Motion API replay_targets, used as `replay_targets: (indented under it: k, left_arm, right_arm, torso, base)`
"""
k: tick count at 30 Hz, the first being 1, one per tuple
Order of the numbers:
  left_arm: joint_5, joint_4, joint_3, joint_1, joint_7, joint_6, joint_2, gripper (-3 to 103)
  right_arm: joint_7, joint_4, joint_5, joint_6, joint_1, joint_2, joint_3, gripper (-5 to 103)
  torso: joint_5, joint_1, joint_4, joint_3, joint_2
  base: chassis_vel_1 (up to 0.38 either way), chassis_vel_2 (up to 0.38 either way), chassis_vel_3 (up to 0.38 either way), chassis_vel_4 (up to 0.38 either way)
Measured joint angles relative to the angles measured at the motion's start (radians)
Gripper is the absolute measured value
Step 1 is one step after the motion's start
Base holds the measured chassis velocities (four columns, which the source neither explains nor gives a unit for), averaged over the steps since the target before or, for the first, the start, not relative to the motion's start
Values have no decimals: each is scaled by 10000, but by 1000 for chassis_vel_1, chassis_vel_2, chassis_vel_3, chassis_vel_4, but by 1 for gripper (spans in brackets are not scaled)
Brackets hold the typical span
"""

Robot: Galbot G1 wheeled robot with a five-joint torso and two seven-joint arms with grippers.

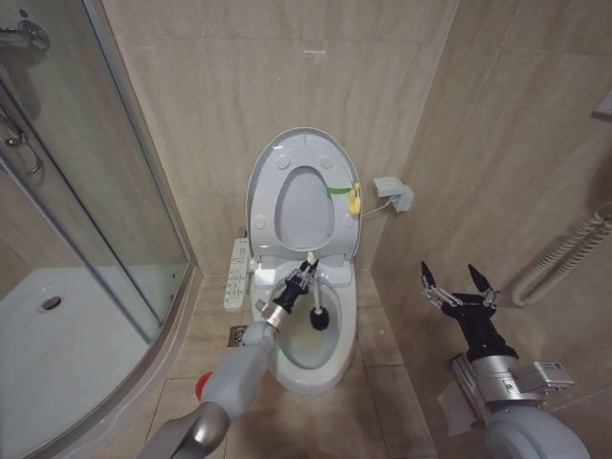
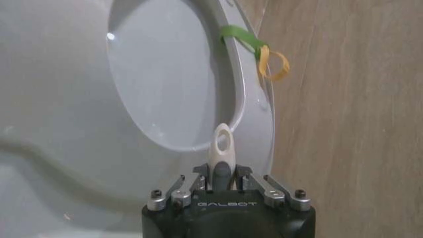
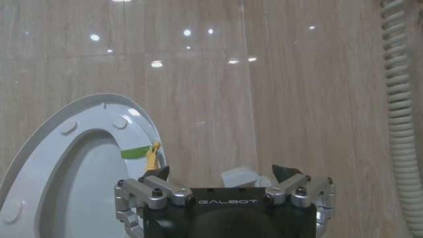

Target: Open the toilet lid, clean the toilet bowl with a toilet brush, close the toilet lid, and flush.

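The toilet lid (image 1: 304, 143) stands upright against the wall, and the ring seat (image 1: 335, 225) is raised against it. Below lies the white toilet bowl (image 1: 308, 356), open. My left gripper (image 1: 304, 273) hovers over the bowl's back edge, shut on the toilet brush (image 1: 321, 317); the black bristle head hangs inside the bowl. In the left wrist view the left gripper (image 2: 223, 172) clamps the brush's white handle end (image 2: 223, 145), facing the raised lid (image 2: 165, 84). My right gripper (image 1: 457, 284) waits open to the right of the toilet, and the right wrist view shows it (image 3: 221, 174) with nothing between its fingers.
A glass shower enclosure (image 1: 105, 210) stands on the left. The bidet control panel (image 1: 236, 273) sticks out on the toilet's left side. On the wall are a white box (image 1: 394, 194) and a coiled hose (image 1: 564, 258). A green and yellow band (image 1: 346, 194) hangs on the lid.
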Motion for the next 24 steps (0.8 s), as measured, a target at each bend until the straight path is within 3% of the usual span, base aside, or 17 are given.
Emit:
replay_targets:
  k: [6, 14, 17, 18, 20, 24]
  left_arm:
    - [329, -251, -109, 743, 274, -128, 423, 26]
    - [1181, -399, -335, 446, 483, -548, 721, 26]
    - [537, -418, -241, 283, 334, -499, 608, 26]
    - [-323, -378, -122, 215, 112, -328, 413, 26]
    - [-1147, -288, -73, 176, -99, -163, 219, 26]
    - [-1497, -127, -62, 186, -147, -49, 145, 26]
  right_arm:
    - [-8, 32, -55, 61, -44, 37, -66, 100]
    - [-14, 65, -53, 105, -50, 48, -75, 100]
    - [-14, 80, -53, 107, -51, 45, -72, 100]
    - [-14, 87, -53, 122, -74, 39, -46, 100]
    - [-17, 87, -47, 154, -135, 27, 23, 100]
    - [-27, 85, -32, 185, -166, 14, 115, 100]
  torso:
    - [1, -4, 11, -3, 1]
    - [-2, -2, 5, 0, 0]
    - [3, -2, 5, 0, 0]
    - [0, -1, 4, 0, 0]
    - [-1, -2, 2, 0, 0]
    - [0, -2, 4, -1, 0]
  base:
    - [0, 0, 0, 0]
    - [0, 0, 0, 0]
    - [0, 0, 0, 0]
    - [0, 0, 0, 0]
    - [0, 0, 0, 0]
    - [0, 0, 0, 0]
